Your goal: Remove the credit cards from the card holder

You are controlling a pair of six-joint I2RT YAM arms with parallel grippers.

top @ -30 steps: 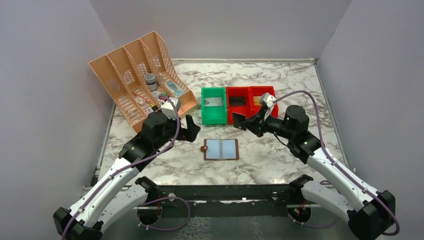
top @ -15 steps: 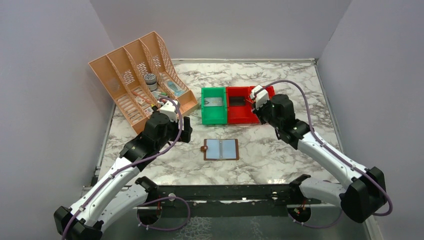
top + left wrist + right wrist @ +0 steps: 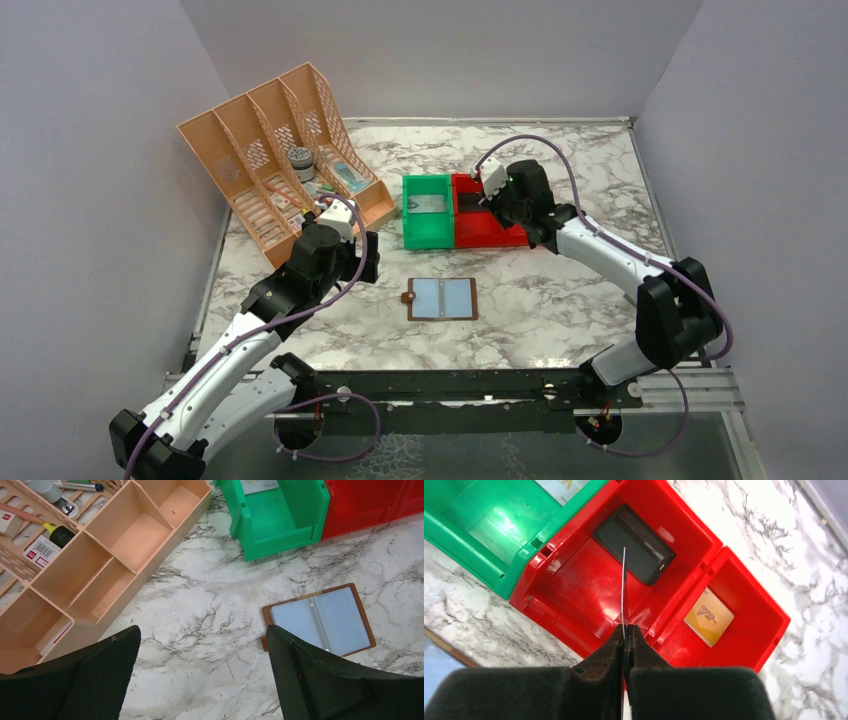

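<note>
On the marble table (image 3: pixel 540 320), between the two arms, the card holder (image 3: pixel 441 298) lies spread open with its pale lining up and its snap tab at its left edge. Beyond it and to its right, the right gripper (image 3: pixel 625 630) is pinched together on a thin credit card (image 3: pixel 623 587), seen edge-on above a red bin (image 3: pixel 574 587) that holds a dark flat item (image 3: pixel 636 547). A green bin (image 3: pixel 280 525) sits just beyond the holder. Left of the holder, the left gripper (image 3: pixel 202 647) hovers with its fingers wide apart, gripping nothing.
</note>
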